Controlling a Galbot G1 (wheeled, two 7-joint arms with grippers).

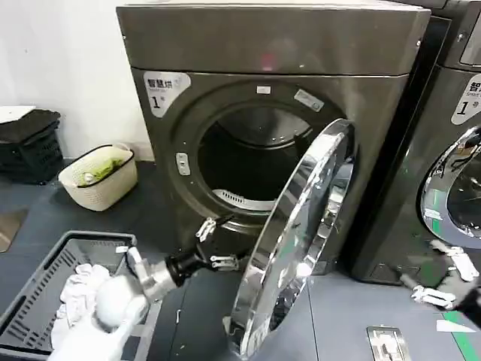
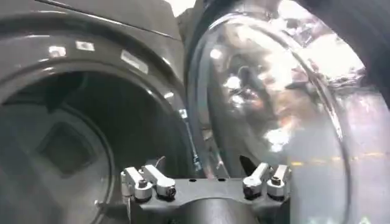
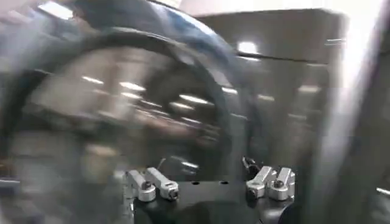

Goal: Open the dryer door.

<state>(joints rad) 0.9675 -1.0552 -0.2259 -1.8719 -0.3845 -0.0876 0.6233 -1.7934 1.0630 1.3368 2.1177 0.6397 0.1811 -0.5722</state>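
The dryer [image 1: 270, 113] stands centre, its neighbouring machine [image 1: 451, 150] to its right. The dryer door [image 1: 297, 241] hangs swung out before the drum opening. The left gripper [image 1: 214, 244] sits just left of the door. A laundry basket [image 1: 99, 177] stands left of the dryer, a crate [image 1: 45, 278] nearer.

Left arm reaches forward from lower left, wrist level, left gripper [image 1: 213, 244] with fingers [image 2: 145, 182] spread wide, nothing between them. Right arm low at far right; right gripper [image 1: 443, 278] likewise spread, holding nothing.
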